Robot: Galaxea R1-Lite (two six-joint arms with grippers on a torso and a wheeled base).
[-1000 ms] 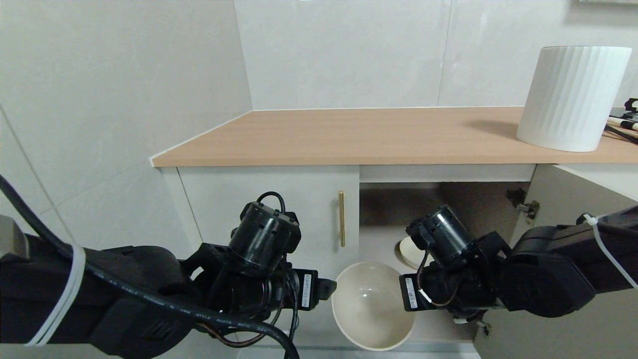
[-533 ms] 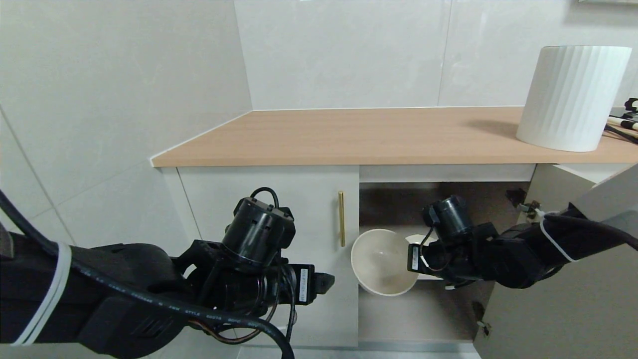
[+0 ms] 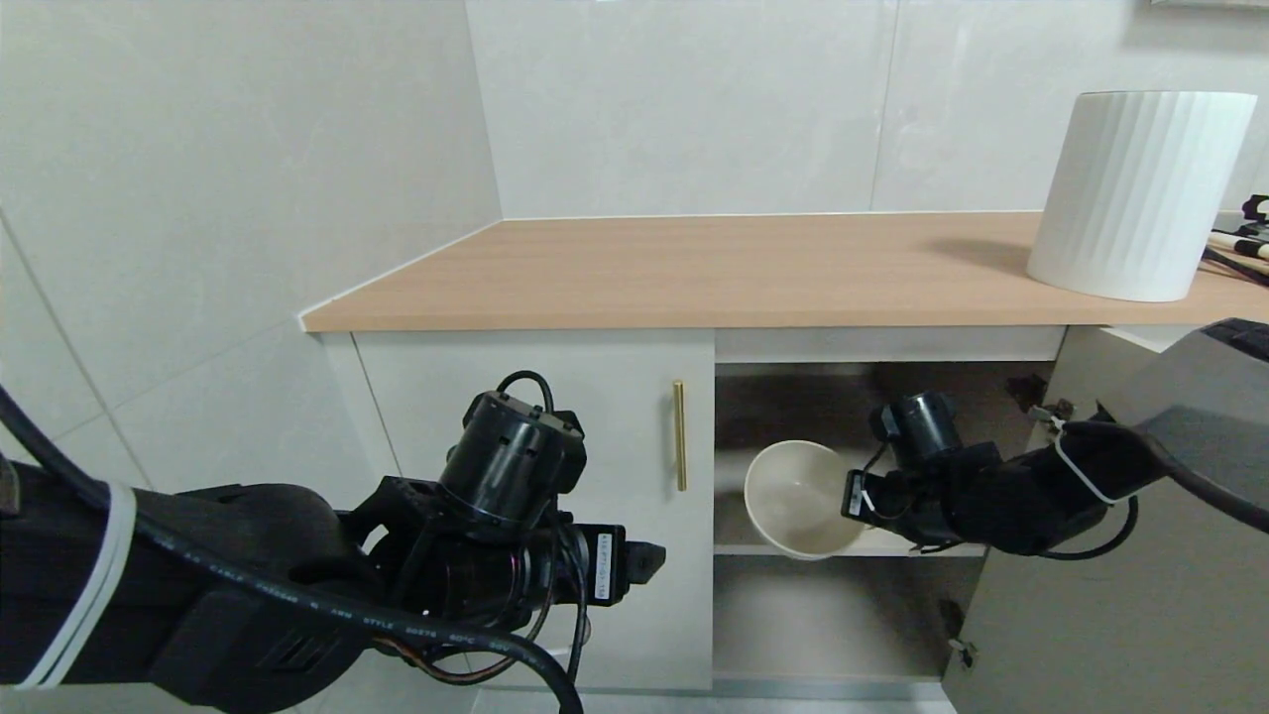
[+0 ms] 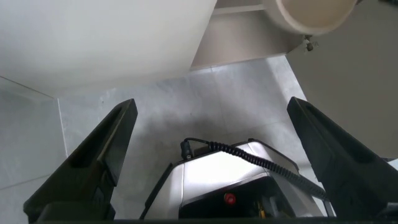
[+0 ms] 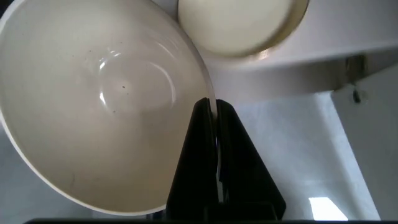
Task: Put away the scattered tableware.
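A cream bowl (image 3: 801, 499) hangs tilted at the mouth of the open cabinet, level with the inner shelf (image 3: 942, 548). My right gripper (image 3: 855, 496) is shut on its right rim; in the right wrist view the black fingers (image 5: 211, 143) pinch the bowl's (image 5: 99, 99) edge. Another pale bowl (image 5: 239, 25) lies on the shelf just behind the bowl. My left gripper (image 3: 639, 565) is held in front of the closed left door, open and holding nothing. In the left wrist view its gripper (image 4: 211, 109) is spread wide over the floor, with the bowl (image 4: 314, 12) farther off.
A wooden countertop (image 3: 744, 268) runs above the cabinet, with a white ribbed container (image 3: 1140, 193) and some utensils (image 3: 1239, 248) at its right end. The closed left door has a brass handle (image 3: 679, 448). The right door (image 3: 1120, 615) stands swung open beside my right arm.
My right arm has carried the bowl from in front of the cabinet forward and rightward into the opening, slightly down. The left arm has barely moved.
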